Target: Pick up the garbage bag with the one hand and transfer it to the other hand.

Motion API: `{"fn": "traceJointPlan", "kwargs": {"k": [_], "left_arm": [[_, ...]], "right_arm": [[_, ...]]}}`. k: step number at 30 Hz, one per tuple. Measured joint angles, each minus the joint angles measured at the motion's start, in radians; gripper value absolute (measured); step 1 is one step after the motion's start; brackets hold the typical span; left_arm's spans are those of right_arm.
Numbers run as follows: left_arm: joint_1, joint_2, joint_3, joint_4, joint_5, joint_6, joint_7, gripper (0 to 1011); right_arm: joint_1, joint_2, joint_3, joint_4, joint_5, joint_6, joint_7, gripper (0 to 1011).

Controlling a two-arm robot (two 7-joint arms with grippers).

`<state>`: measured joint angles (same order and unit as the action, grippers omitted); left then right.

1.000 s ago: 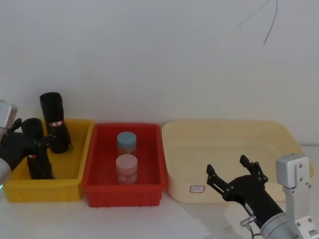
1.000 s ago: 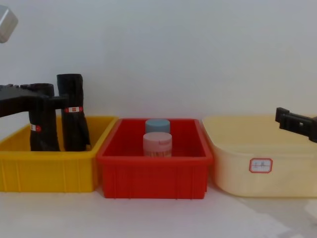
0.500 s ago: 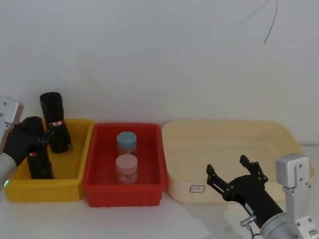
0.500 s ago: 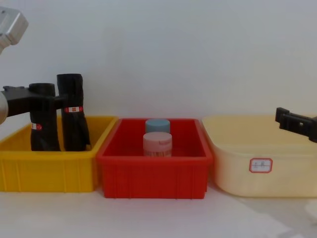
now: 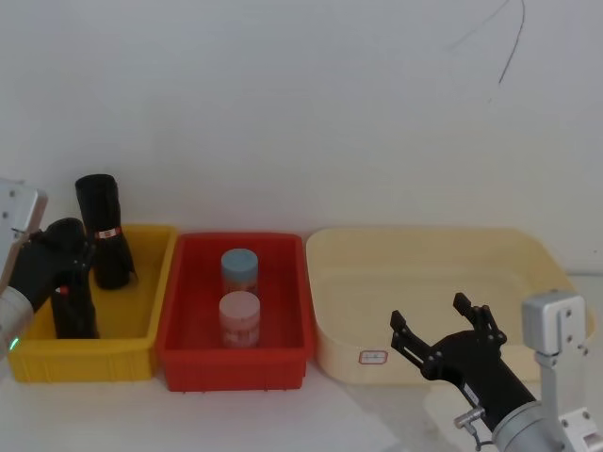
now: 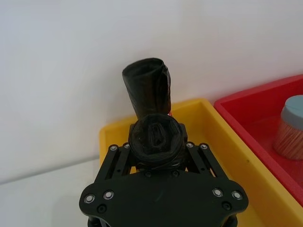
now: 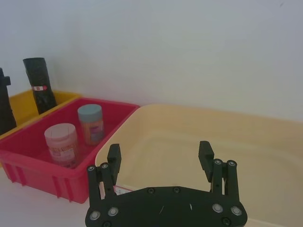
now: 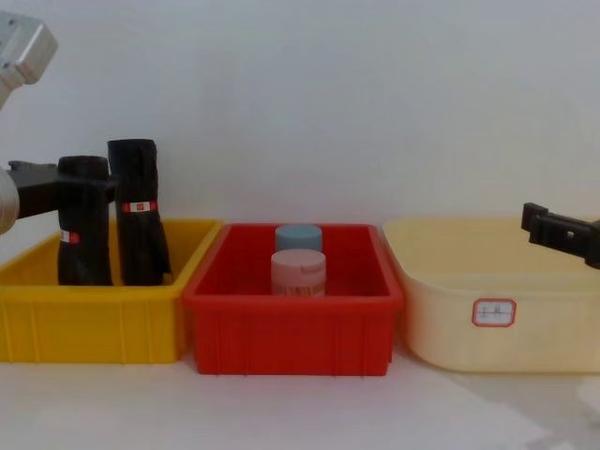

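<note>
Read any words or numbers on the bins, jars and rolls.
None legible.
Red-bordered white sticker on cream plastic tub: blurred.
Label bands on black garbage bag roll in left gripper and its twin: too small.
Wraps on pink-lidded jar and blue-lidded jar: too small.

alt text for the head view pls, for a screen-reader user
The left gripper is closed around the top of the garbage bag, the nearer of two black rolls standing in a yellow bin at left. A red bin in the middle holds two jars; the right gripper hangs open in front of a cream tub.
</note>
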<state>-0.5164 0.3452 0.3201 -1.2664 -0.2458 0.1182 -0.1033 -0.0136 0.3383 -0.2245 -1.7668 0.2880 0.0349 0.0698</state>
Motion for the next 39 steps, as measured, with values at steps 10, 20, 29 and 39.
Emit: {"fn": "traceJointPlan", "kwargs": {"k": [10, 20, 29, 39], "left_arm": [[-0.025, -0.002, -0.008, -0.022, 0.010, -0.028, -0.009, 380], [-0.123, -0.034, -0.013, -0.017, 0.015, -0.036, -0.025, 370], [-0.215, -0.089, 0.006, 0.015, 0.021, -0.041, -0.048, 370], [-0.251, -0.140, 0.035, 0.022, 0.019, -0.041, -0.089, 370]], "right_arm": [[0.034, 0.035, 0.026, -0.012, 0.033, 0.034, 0.063, 1001], [0.150, 0.123, 0.074, 0.003, 0.085, 0.113, 0.174, 1001], [0.260, 0.198, 0.078, 0.066, 0.122, 0.175, 0.289, 1001], [0.334, 0.246, 0.041, 0.127, 0.155, 0.198, 0.415, 1001]]}}
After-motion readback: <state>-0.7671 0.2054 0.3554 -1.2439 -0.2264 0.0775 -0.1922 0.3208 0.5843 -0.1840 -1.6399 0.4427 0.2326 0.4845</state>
